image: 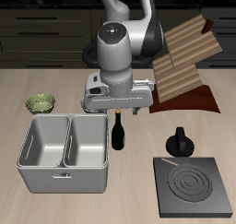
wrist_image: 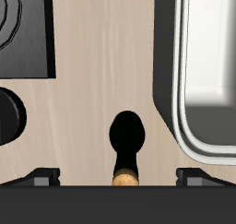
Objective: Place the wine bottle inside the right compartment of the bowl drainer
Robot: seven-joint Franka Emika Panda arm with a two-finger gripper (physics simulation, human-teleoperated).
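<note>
The wine bottle [image: 118,135] is slim and near-black, and it stands upright on the table just beside the bowl drainer [image: 37,163], a light-grey basin with two wells. The well closest to the bottle is the right compartment [image: 88,147], which holds nothing. My gripper [image: 117,115] hangs directly above the bottle's top and is open. In the wrist view the bottle [wrist_image: 126,135] shows from above with its tan cork between the wide-spread fingertips [wrist_image: 41,178], untouched, and my gripper [wrist_image: 118,178] is centred over it. The drainer's rim [wrist_image: 181,126] runs alongside.
A black round-knobbed object [image: 178,143] stands beyond the bottle, away from the drainer. A flat black plate with spiral rings [image: 191,186] lies near the front edge. A small green bowl [image: 41,103] sits behind the drainer, and a wooden rack [image: 189,60] stands farther back.
</note>
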